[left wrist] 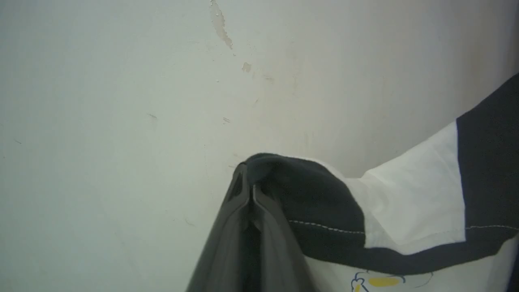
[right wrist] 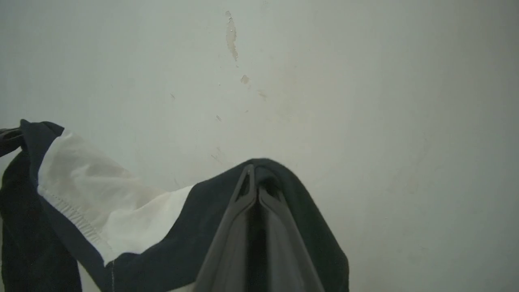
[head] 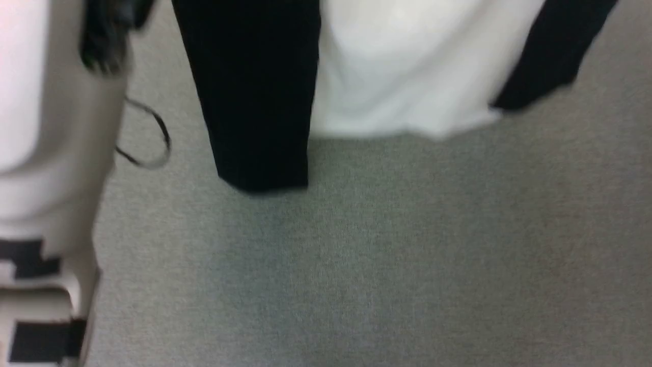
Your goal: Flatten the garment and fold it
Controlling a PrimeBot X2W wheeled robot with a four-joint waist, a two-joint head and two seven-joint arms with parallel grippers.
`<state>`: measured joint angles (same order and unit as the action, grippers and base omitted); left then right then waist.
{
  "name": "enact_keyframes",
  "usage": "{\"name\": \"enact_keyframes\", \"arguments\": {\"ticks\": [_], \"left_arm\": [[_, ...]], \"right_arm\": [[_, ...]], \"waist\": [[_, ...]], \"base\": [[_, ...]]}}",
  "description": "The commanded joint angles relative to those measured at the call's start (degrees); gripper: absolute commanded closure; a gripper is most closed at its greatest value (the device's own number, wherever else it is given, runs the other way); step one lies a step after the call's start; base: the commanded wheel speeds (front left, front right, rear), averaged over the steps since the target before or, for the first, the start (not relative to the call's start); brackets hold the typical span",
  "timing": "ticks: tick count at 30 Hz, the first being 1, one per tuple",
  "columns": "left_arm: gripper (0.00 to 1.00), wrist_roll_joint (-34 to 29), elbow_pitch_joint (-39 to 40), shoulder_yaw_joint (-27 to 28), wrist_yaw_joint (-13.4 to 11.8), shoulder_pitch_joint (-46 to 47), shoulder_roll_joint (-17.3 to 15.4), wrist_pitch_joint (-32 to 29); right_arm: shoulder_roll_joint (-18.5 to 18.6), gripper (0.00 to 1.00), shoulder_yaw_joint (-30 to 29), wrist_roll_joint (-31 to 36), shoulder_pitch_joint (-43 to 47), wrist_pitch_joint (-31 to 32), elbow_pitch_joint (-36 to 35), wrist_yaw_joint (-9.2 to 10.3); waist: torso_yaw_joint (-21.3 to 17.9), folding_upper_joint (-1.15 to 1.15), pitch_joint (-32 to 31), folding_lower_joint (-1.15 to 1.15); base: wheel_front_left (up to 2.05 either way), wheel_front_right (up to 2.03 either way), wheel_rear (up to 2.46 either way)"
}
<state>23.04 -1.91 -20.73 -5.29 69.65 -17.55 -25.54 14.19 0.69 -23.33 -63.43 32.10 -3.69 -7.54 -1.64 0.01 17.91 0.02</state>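
In the head view everything is blurred. The garment, a soft white cotton shirt with long black sleeves, comes down from the top edge, which cuts off its upper part. One black sleeve hangs lowest, left of the white body, and the other sleeve slants away at the upper right. Below it lies the grey cloth-like table top; whether the sleeve end touches the table cannot be told. A pale robot arm with black markings runs down the left edge, beside a thin dark cable loop. A dark smear at the upper left is too blurred to identify.

In the left wrist view the left fingers are pressed together, clamped on a fold of black cloth at their tips. The garment trails off to the right, cut off by the frame. A small yellow and blue print is half cropped at the bottom edge. Behind is a pale wall with a chipped paint patch.

In the right wrist view the right fingers are likewise together, with black cloth draped over and hiding their tips. The garment stretches left to the frame edge, where a dark shape cannot be made out.
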Motion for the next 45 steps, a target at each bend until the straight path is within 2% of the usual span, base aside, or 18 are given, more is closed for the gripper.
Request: {"name": "enact_keyframes", "arguments": {"ticks": [1,4,6,12,17,22,27,32,39,42,45], "left_arm": [[1.00,-1.2,-1.2,-0.3,0.4,2.5,-0.1,0.3],[1.00,-4.1,-5.7,-1.0,0.8,10.5,0.3,2.3],[1.00,-5.7,-8.9,-0.8,0.3,15.6,1.2,4.8],[1.00,-9.4,-18.0,-1.0,-1.0,26.5,3.9,14.4],[1.00,-12.5,-23.2,-3.1,-1.3,29.0,4.5,22.2],[1.00,-12.1,-26.0,-3.4,-0.9,27.5,4.6,27.4],[1.00,-10.5,-25.2,-3.9,1.1,24.1,3.9,29.0],[1.00,-9.2,-19.8,-5.2,2.4,17.2,2.8,29.1],[1.00,-7.3,-5.8,-6.4,0.1,1.3,0.2,26.6],[1.00,-6.9,1.0,-7.4,-1.6,-6.9,-1.4,24.8],[1.00,-7.4,7.4,-8.8,-4.0,-15.5,-3.0,23.7]], "right_arm": [[0.5,1.00,0.7,0.8,-2.6,-0.8,1.4,0.05],[2.5,1.00,3.0,3.6,-11.0,-3.9,7.2,0.05],[3.2,1.00,3.8,5.4,-16.3,-6.3,11.4,0.05],[2.4,1.00,4.3,9.3,-27.7,-14.0,22.9,0.05],[2.7,1.00,6.5,10.9,-30.5,-19.6,29.3,0.05],[4.6,1.00,9.6,8.8,-30.0,-23.0,31.7,0.05],[7.9,1.00,12.9,4.8,-27.5,-24.6,29.7,0.05],[12.2,1.00,14.2,-1.5,-21.2,-25.2,24.1,0.05],[16.7,1.00,10.0,-8.1,-3.4,-24.6,10.9,0.05],[16.7,1.00,7.1,-8.9,5.9,-23.9,5.1,0.05],[15.2,1.00,4.1,-9.0,15.1,-23.2,-0.2,0.05]], "waist": [[-0.6,-0.01,10.1,-0.02],[-0.3,-0.01,14.6,-0.02],[0.0,-0.01,17.0,-0.02],[1.4,-0.01,22.1,-0.02],[2.2,-0.01,25.5,-0.02],[2.5,-0.01,27.7,-0.02],[2.4,-0.01,27.7,-0.02],[2.8,-0.01,25.6,-0.02],[2.4,-0.01,19.7,-0.02],[2.1,-0.01,17.0,-0.02],[1.8,-0.01,14.2,-0.02]], "base": [[0.00,0.00,0.00],[0.00,0.00,0.00],[0.00,0.00,0.00],[0.00,0.00,0.00],[0.00,0.00,0.00],[0.00,0.00,0.00],[0.00,0.00,0.00],[0.00,0.00,0.00],[0.00,0.00,0.00],[0.00,0.00,0.00],[0.00,0.00,0.00]]}}
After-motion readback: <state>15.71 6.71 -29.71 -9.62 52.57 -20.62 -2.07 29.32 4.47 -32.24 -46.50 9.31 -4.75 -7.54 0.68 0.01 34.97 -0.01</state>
